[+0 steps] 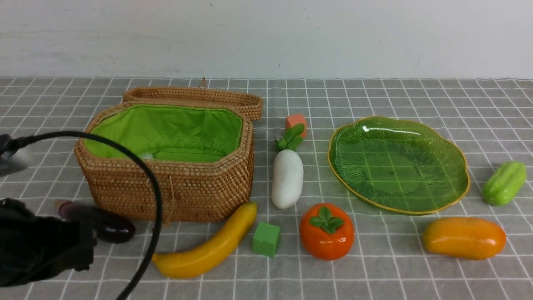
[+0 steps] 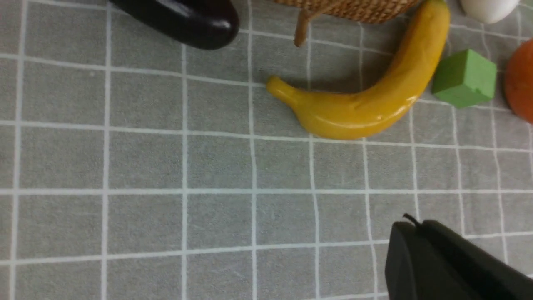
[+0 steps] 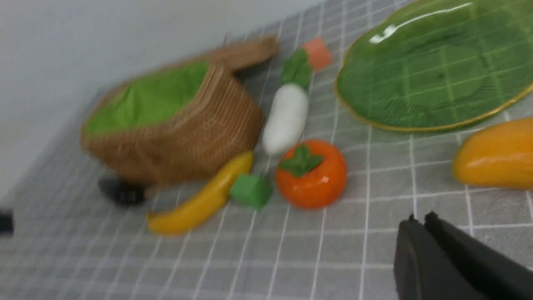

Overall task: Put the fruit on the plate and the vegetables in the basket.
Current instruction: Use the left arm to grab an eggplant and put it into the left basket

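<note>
The open basket (image 1: 166,183) stands at the left, and the empty plate (image 1: 397,164) at the right. The eggplant (image 1: 104,223) lies by the basket's front left corner, the radish (image 1: 287,177) beside its right wall and the gourd (image 1: 504,182) right of the plate. The banana (image 1: 208,248), persimmon (image 1: 327,231) and mango (image 1: 464,237) lie along the front. My left gripper (image 2: 410,225) is shut and empty, above the cloth short of the banana (image 2: 366,100) and the eggplant (image 2: 183,18). My right gripper (image 3: 418,221) is shut and empty, near the persimmon (image 3: 312,173) and the mango (image 3: 495,154).
A green cube (image 1: 265,238) sits between the banana and the persimmon. An orange cube (image 1: 295,121) sits behind the radish leaves. The basket lid (image 1: 195,98) lies open behind the basket. A black cable (image 1: 154,187) arcs in front of the basket. A wall bounds the far side.
</note>
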`<state>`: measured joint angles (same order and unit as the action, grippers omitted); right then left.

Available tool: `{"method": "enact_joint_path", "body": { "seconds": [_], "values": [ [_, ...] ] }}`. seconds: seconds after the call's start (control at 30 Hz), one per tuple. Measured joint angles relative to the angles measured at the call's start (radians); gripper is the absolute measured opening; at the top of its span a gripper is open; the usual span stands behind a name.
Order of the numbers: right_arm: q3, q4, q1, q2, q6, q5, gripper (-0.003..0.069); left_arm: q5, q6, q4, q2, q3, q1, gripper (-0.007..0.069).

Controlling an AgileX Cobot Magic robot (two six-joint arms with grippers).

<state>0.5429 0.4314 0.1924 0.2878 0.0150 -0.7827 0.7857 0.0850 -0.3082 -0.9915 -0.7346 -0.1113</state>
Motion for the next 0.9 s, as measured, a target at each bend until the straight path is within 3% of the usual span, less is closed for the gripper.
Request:
{"method": "enact_joint_path", "body": {
  "seconds": [0.1,0.23,0.27,0.4,0.53,0.9],
  "values": [
    [0.207,-0.002,0.051,0.142,0.146,-0.21,-0.0011,-0.01,0.043,0.047,-0.085,-0.05,0.007,-0.0013],
    [0.373,-0.001,0.067,0.254,0.213,-0.33,-0.0011,-0.022,0.136,0.076,-0.168,-0.1,0.102,-0.0013],
    [0.377,-0.001,0.067,0.257,0.216,-0.331,-0.0011,-0.022,0.138,0.077,-0.173,-0.101,0.109,-0.0013],
    [0.41,0.0,0.067,0.276,0.264,-0.327,-0.0008,-0.035,0.157,0.071,-0.203,-0.106,0.311,-0.0013],
    [0.411,0.001,0.067,0.276,0.302,-0.309,-0.0007,-0.054,0.175,0.052,-0.26,-0.107,0.418,-0.0013],
    [0.412,0.002,0.067,0.279,0.341,-0.306,-0.0007,-0.056,0.223,0.033,-0.497,-0.28,0.416,-0.0013]
  ]
}}
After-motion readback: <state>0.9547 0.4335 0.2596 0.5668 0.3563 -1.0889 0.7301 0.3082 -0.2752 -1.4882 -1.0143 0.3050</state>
